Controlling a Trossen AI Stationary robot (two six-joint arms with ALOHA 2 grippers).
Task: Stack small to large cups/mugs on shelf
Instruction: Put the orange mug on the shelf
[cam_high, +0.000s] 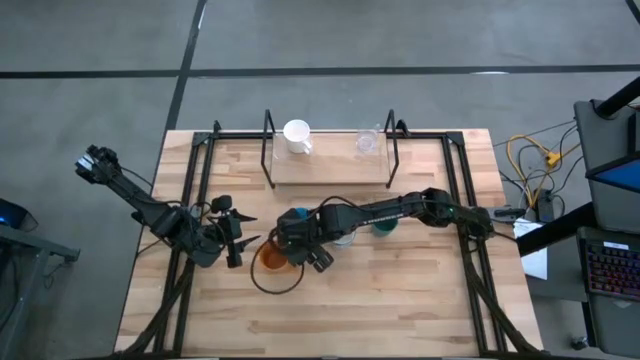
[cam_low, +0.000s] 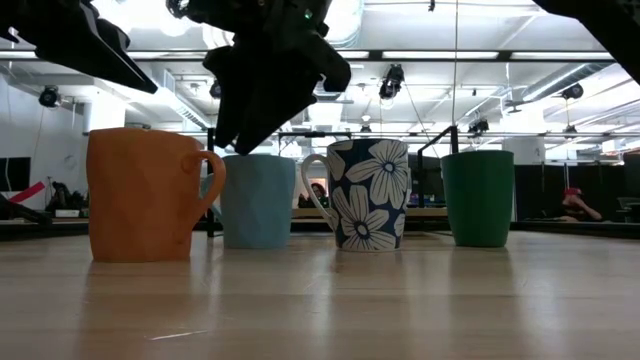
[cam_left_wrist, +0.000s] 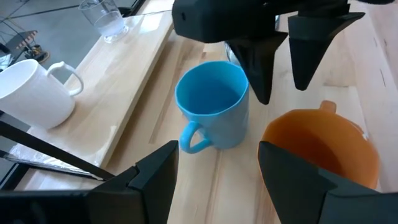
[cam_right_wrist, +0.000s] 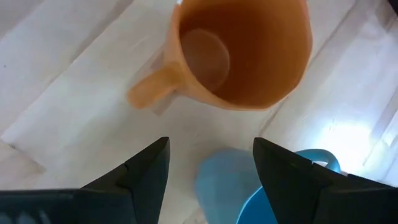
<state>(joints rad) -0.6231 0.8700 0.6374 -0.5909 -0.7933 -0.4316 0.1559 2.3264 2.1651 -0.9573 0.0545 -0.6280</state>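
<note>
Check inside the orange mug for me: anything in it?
The orange mug looks empty: the right wrist view shows its bare bottom. The open right gripper hovers above the blue mug beside it. A strip of the orange mug's inner wall is cut off at the picture's edge.

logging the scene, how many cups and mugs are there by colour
orange mug: 1
light blue mug: 1
dark blue mug with white flower print: 1
dark green cup: 1
plain white mug: 1
clear glass: 1
total: 6
</note>
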